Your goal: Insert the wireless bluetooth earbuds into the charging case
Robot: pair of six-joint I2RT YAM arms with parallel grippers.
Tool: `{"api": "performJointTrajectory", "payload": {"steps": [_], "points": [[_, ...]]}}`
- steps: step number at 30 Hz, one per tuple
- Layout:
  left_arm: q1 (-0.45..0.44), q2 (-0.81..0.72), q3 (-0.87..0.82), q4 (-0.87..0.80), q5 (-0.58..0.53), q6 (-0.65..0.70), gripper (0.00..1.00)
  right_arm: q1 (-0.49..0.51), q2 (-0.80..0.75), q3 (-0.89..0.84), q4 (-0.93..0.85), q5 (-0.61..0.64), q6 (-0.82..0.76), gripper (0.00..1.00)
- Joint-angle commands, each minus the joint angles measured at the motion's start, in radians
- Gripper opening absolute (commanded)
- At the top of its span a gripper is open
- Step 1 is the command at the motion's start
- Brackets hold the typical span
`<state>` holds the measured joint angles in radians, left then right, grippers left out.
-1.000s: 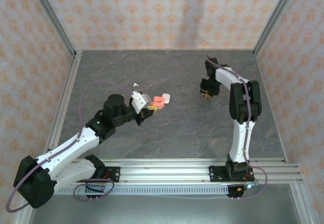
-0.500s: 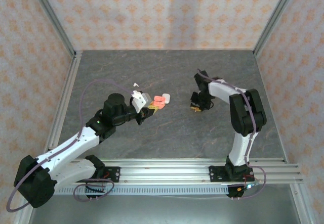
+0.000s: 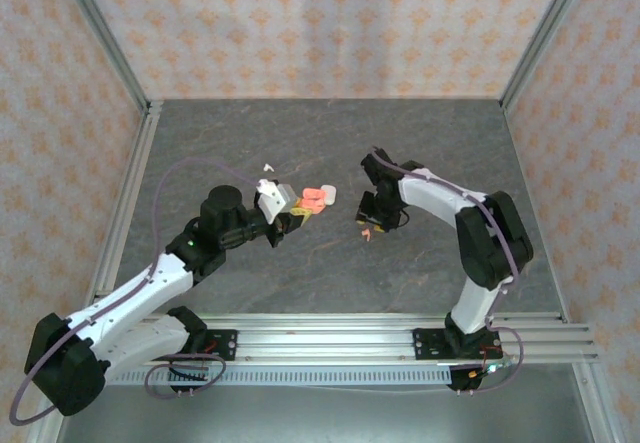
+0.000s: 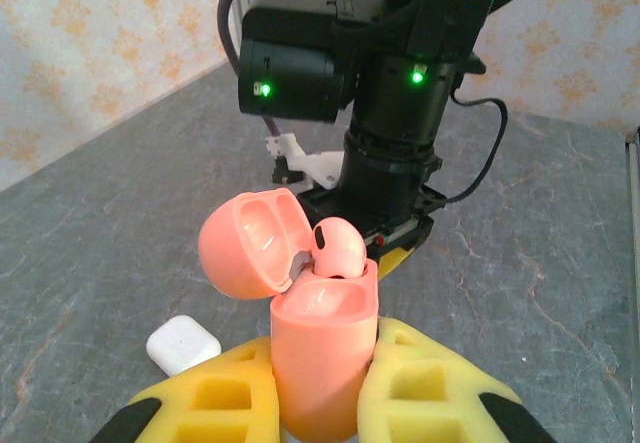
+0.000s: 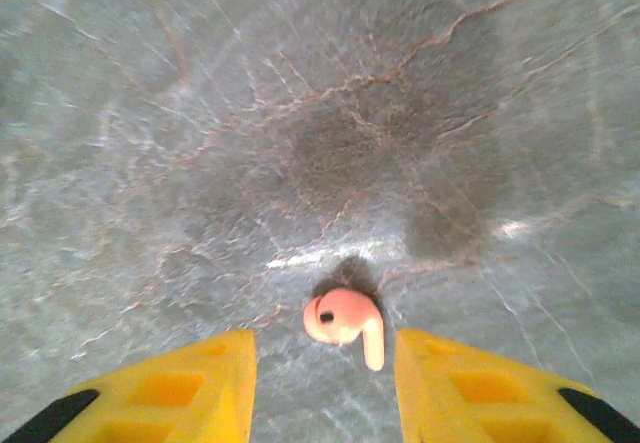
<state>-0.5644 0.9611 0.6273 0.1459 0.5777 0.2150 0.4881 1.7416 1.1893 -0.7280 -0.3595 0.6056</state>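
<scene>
Coral-pink earbud (image 5: 343,320) lying loose between the right claw's (image 5: 322,355) fingers
That claw is hanging open over the grey marbled table (image 5: 200,113) — bud's touching neither yellow finger, tiny stem pointing back toward the claw. The left claw (image 4: 320,388) is clamping the coral-pink charging case (image 4: 322,348), lid flipped open, a second pink earbud (image 4: 338,247) sitting in it.

Overhead view down on the whole table (image 3: 330,273); wrist views close: left forward, right straight down
</scene>
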Motion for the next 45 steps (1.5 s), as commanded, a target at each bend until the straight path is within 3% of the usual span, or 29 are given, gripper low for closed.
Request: {"api": "performJointTrajectory", "payload": {"steps": [1, 18, 45], "points": [[-0.009, -0.036, -0.011, 0.011, -0.007, 0.014, 0.00, -0.001, -0.034, 0.064, -0.096, 0.068, -0.008, 0.42], [-0.008, -0.038, -0.026, 0.001, -0.022, 0.019, 0.00, 0.071, 0.180, 0.210, -0.270, 0.145, -0.162, 0.44], [-0.008, 0.045, 0.009, 0.023, 0.005, 0.020, 0.00, 0.095, 0.248, 0.205, -0.225, 0.119, -0.159, 0.36]]}}
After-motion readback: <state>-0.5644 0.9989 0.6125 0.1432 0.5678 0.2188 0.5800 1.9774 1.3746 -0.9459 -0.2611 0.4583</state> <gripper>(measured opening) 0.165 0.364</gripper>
